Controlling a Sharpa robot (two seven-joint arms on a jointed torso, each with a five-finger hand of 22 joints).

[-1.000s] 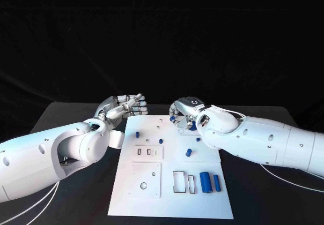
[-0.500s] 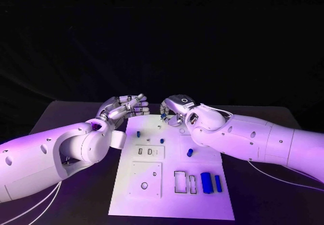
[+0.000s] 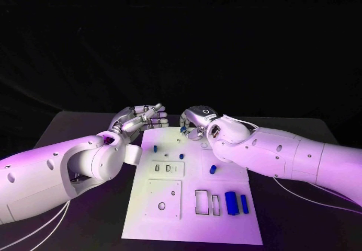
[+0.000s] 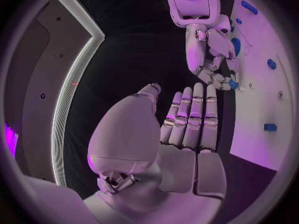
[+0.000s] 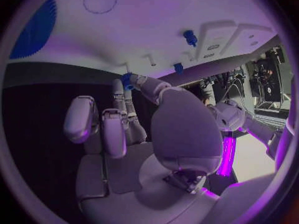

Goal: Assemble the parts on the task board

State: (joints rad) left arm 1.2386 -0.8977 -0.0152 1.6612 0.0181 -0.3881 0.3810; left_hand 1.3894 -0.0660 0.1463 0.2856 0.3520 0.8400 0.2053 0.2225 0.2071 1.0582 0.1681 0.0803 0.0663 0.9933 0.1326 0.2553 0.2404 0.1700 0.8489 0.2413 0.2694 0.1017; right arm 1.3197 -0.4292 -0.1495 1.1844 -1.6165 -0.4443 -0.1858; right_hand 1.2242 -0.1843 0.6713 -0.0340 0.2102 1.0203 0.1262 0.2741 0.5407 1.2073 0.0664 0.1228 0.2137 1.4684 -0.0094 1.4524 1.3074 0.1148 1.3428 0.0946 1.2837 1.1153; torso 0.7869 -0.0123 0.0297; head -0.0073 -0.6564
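Note:
The white task board (image 3: 192, 183) lies in the middle of the black table. My right hand (image 3: 198, 123) hovers over the board's far edge and pinches a small blue part (image 3: 183, 128) between thumb and fingertip; the pinch also shows in the right wrist view, blue part (image 5: 129, 79), and in the left wrist view, blue part (image 4: 232, 83). My left hand (image 3: 139, 117) is raised beside the board's far left corner, fingers straight and side by side, holding nothing (image 4: 187, 129). Small blue parts (image 3: 182, 156) stand on the far half of the board.
Two long blue parts (image 3: 229, 203) lie at the board's near right beside an outlined rectangular slot (image 3: 201, 203). Another blue part (image 3: 213, 169) lies mid-board. Raised white panels with slots (image 3: 166, 169) and holes (image 3: 161, 206) sit on the left half. Both forearms flank the board.
My right hand has moved left along the board's far edge, carrying the small blue part toward my left hand. The left hand has stayed in place.

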